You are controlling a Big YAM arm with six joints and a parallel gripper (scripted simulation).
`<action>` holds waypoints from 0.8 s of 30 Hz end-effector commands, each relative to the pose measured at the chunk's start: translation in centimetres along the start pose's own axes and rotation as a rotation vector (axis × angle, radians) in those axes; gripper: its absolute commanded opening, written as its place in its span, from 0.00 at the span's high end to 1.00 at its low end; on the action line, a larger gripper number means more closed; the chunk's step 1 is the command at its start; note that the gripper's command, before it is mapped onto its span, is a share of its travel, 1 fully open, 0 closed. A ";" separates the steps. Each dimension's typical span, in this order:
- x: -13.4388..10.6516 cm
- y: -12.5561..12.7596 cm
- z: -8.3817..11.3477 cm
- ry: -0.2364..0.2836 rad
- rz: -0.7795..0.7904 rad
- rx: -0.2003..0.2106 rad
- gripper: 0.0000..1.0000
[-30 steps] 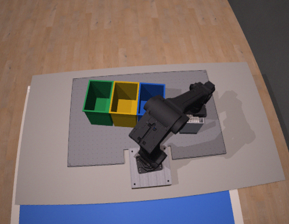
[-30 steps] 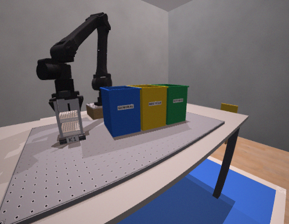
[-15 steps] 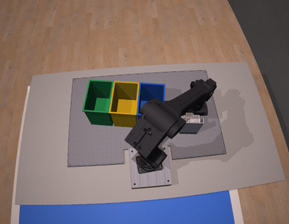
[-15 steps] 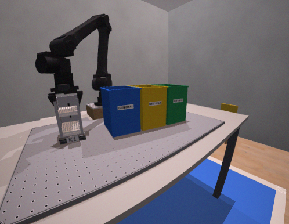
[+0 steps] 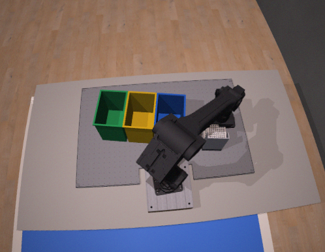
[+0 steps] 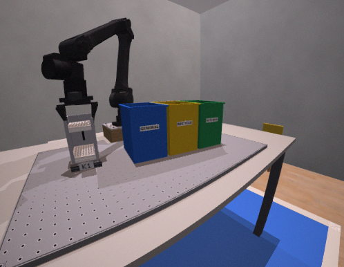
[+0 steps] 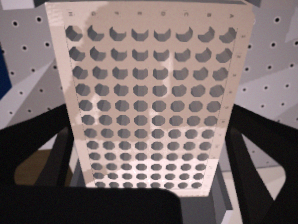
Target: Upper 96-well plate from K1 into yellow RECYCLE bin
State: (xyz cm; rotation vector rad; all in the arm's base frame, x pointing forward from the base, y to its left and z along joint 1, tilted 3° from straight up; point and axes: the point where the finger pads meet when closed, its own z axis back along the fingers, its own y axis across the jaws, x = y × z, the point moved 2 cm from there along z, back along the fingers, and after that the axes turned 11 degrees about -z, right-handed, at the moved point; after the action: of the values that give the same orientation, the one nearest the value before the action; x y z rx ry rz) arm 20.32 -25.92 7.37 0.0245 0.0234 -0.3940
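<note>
1. From the top, the arm (image 5: pixel 203 112) is seen stretched over the stack rack K1 (image 5: pixel 216 138), beside the blue bin (image 5: pixel 171 108); the yellow RECYCLE bin (image 5: pixel 139 114) and green bin (image 5: pixel 109 111) are lined up upright further along.
2. From the exterior, the gripper (image 6: pixel 77 110) is seen clamped on the upper 96-well plate (image 6: pixel 79 125) at the top of K1, with the lower plate (image 6: pixel 84 151) seated below.
3. At the wrist, the upper plate is framed flat between the black fingers.

Matte black jointed arm (image 6: pixel 94 34), bulky rounded housings, black forked hand (image 6: pixel 77 110)
</note>
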 end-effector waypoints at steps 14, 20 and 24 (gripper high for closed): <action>1.6 -0.8 4.7 -0.037 0.004 -0.031 1.00; 1.6 -0.8 5.7 -0.037 0.003 -0.032 1.00; 1.6 -0.8 5.7 -0.029 0.003 -0.027 1.00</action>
State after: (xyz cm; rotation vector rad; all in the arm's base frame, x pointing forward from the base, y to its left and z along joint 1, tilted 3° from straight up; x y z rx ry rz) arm 20.43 -26.05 10.68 0.0264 0.0256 -0.3937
